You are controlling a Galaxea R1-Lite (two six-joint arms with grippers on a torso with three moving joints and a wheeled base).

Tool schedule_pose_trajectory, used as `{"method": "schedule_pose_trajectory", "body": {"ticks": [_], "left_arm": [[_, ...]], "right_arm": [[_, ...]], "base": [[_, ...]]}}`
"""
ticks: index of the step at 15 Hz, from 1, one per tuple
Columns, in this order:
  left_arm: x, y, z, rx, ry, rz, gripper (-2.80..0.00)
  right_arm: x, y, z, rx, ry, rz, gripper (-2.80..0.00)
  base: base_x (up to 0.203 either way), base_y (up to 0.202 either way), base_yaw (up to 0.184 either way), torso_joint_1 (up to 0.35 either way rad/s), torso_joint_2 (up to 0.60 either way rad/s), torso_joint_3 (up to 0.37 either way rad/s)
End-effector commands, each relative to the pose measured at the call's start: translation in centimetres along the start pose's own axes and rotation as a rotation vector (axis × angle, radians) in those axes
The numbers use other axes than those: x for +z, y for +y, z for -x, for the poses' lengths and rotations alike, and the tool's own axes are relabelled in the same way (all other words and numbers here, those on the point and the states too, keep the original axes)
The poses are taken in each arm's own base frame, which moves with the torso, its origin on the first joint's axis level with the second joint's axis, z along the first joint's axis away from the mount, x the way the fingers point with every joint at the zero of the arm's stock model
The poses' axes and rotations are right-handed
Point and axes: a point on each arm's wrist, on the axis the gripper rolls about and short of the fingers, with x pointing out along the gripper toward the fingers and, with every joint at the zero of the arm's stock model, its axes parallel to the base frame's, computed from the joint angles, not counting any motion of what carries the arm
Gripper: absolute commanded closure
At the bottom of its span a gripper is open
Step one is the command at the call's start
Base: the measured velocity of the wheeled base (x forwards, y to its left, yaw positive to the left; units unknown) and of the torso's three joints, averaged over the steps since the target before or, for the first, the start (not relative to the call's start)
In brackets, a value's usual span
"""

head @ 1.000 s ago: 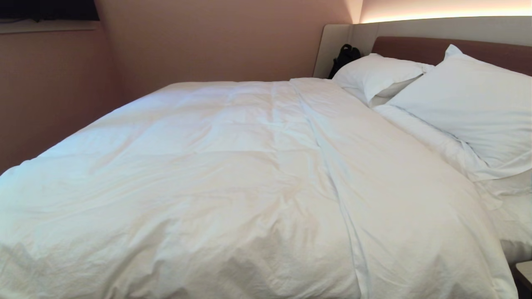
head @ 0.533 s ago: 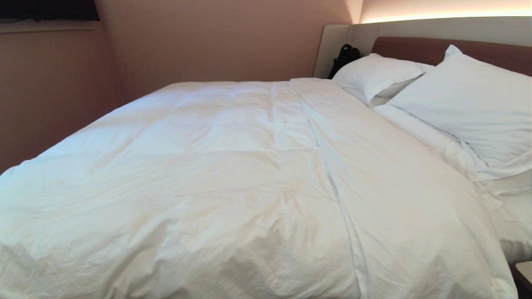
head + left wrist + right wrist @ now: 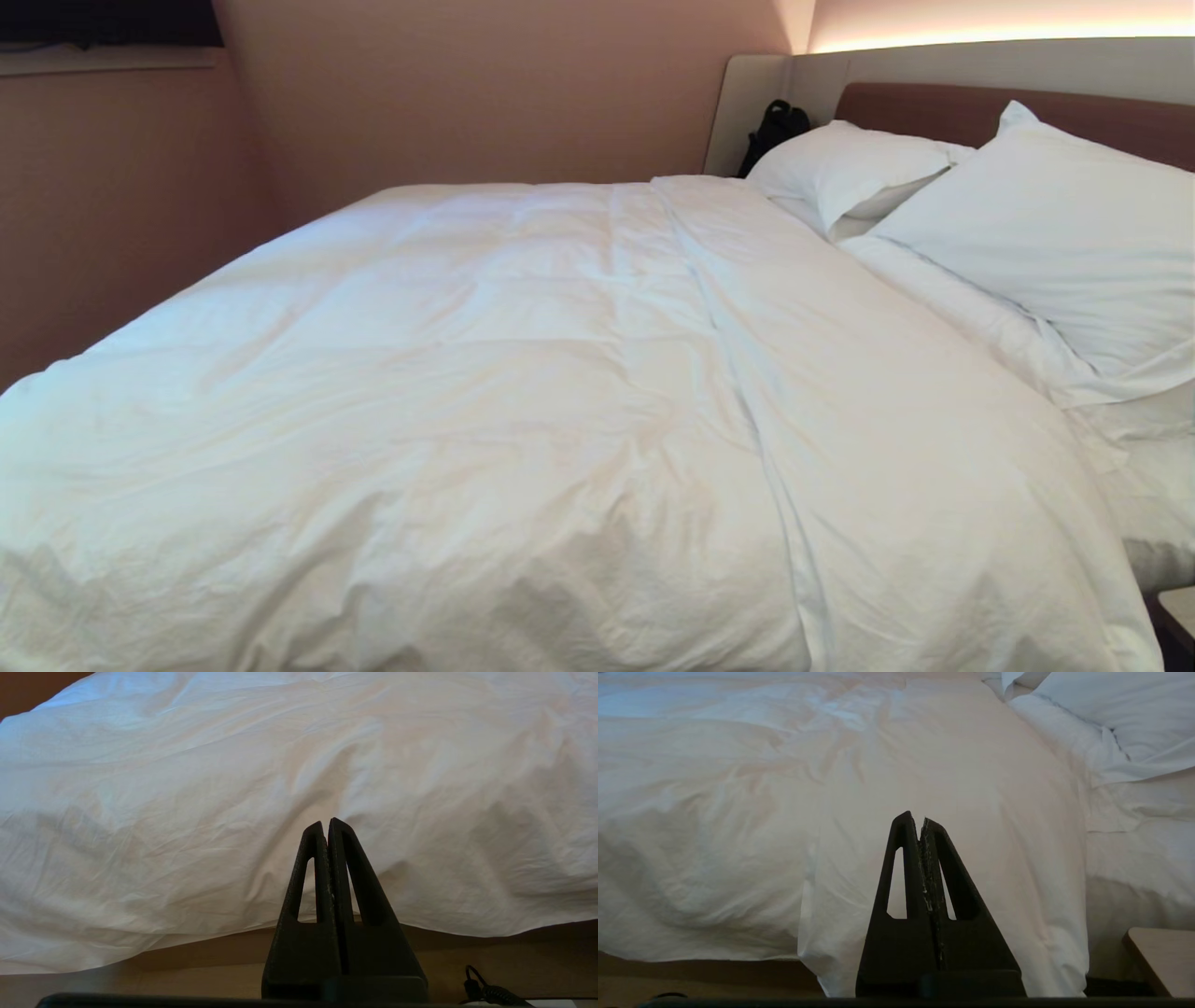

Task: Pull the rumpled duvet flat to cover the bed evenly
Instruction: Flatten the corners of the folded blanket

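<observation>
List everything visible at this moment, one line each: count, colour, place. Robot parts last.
duvet: one, white, spread over most of the bed, soft creases, a long fold running alongside the pillows
bed: one, brown headboard in beige surround, against the far wall
pillows: two, white, at the headboard
black object: one, beside the far pillow; cannot tell what
side table: one, light wood, by the bed's near corner
left tool: one, black, shut, before the duvet's near edge
right tool: one, black, shut, facing the fold
</observation>
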Motion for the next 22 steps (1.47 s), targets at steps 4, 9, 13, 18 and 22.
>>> {"method": "schedule_pose_trajectory", "body": {"ticks": [4, 9, 13, 18, 22], "left_arm": [[0.0, 0.0, 0.0, 0.000, 0.000, 0.000, 0.00], [0.0, 0.0, 0.0, 0.000, 0.000, 0.000, 0.00], [0.0, 0.0, 0.0, 0.000, -0.002, -0.001, 0.00], [0.0, 0.0, 0.0, 0.000, -0.001, 0.000, 0.00], [0.0, 0.0, 0.0, -0.002, -0.002, -0.002, 0.00]], "right_arm": [[-0.8, 0.0, -0.1, -0.020, 0.035, -0.002, 0.00], [-1.1, 0.0, 0.0, -0.032, 0.085, 0.006, 0.00], [-2.1, -0.1, 0.0, -0.086, 0.144, -0.035, 0.00], [-2.0, -0.1, 0.0, -0.093, 0.140, -0.059, 0.00], [-2.0, -0.1, 0.0, -0.093, 0.140, -0.059, 0.00]], "base": [[0.000, 0.000, 0.000, 0.000, 0.00, 0.000], [0.000, 0.000, 0.000, 0.000, 0.00, 0.000], [0.000, 0.000, 0.000, 0.000, 0.00, 0.000], [0.000, 0.000, 0.000, 0.000, 0.00, 0.000], [0.000, 0.000, 0.000, 0.000, 0.00, 0.000]]}}
